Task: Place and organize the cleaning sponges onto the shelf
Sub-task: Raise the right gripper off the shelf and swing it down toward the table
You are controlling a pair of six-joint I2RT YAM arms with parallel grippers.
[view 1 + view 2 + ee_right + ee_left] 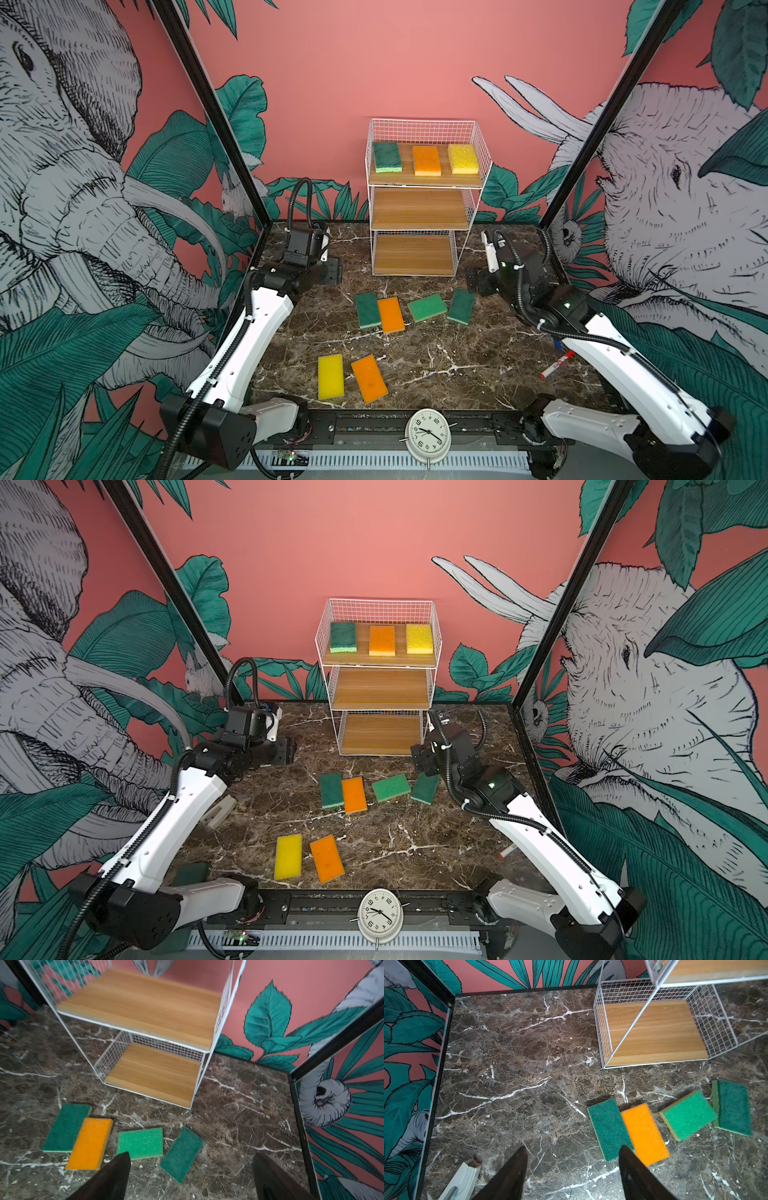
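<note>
The shelf (pixel 419 208) stands at the back of the marble table. Its top board carries a green sponge (pixel 387 156), an orange one (pixel 427 160) and a yellow one (pixel 463 158); the two lower boards are bare. In front of it lie a dark green sponge (pixel 368 309) touching an orange one (pixel 390 314), a light green one (pixel 427 307) and another dark green one (pixel 461 306). Nearer the front lie a yellow sponge (pixel 330 376) and an orange one (pixel 369 378). My left gripper (pixel 573 1149) hangs open and empty left of the row. My right gripper (pixel 190 1155) is open, empty, above its right end.
A red-and-white marker pen (pixel 557 365) lies by the right arm near the table's right edge. A white clock (pixel 428 434) sits on the front rail. Black frame posts rise at both back corners. A white plastic object (pixel 463 1180) lies beside the left gripper.
</note>
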